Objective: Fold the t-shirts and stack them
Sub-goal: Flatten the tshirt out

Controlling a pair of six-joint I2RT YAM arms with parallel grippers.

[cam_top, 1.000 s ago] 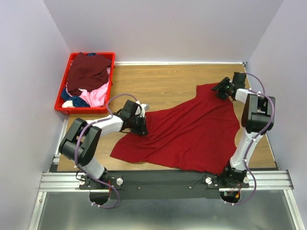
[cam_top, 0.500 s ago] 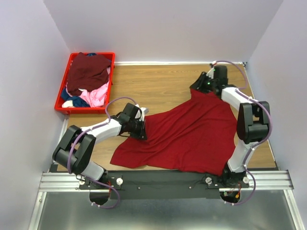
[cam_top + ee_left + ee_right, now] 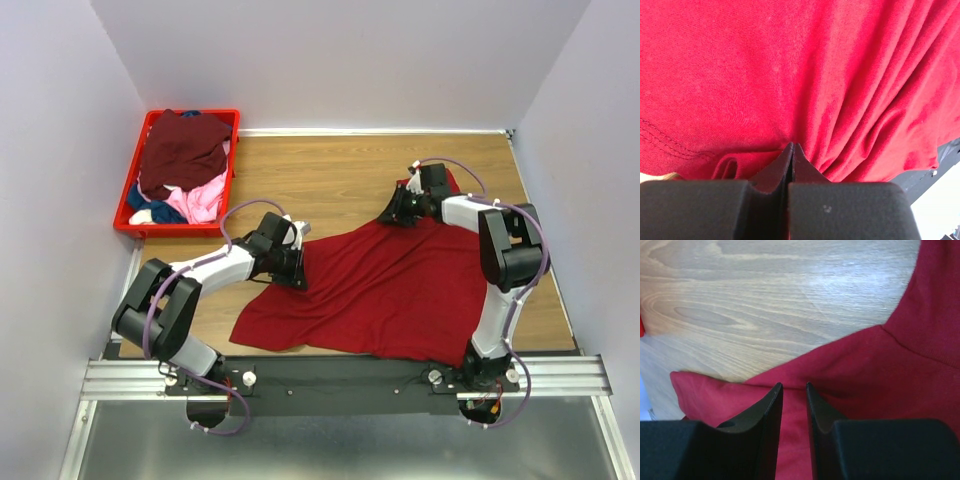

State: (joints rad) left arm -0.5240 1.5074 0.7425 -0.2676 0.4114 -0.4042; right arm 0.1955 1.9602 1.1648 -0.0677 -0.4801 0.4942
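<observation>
- Red t-shirt [image 3: 400, 290]: lies open and rumpled on the surface [image 3: 330, 170], between the two end effectors. It spreads from the left one across to under the right one and back toward the arm bases. No finished fold is visible.
- Left end effector [image 3: 295, 270]: fingers pressed together and clamped on a bunched nip of the shirt's left edge. In the wrist view, creases fan out from the tips.
- Right end effector [image 3: 392, 215]: fingers nearly together, with only a thin slit between them and red cloth showing in it. I judge it to be nipping the shirt's far edge, which sits doubled just beside the tips. The pinch itself is not plainly shown.
- Crate [image 3: 170, 232]: well away on the far side of the left end effector. It holds a heap with a maroon shirt [image 3: 183, 148] on top, and a pink shirt [image 3: 200, 200] and a bit of blue shirt [image 3: 140, 197] under it. All are unfolded.
- Progress, as judged: early. The first shirt is mid-fold at most, and no stack is started anywhere in view.
- Left to do: finish and flatten this fold, set the shirt down as the stack base, then draw, fold and stack each shirt from the crate.
</observation>
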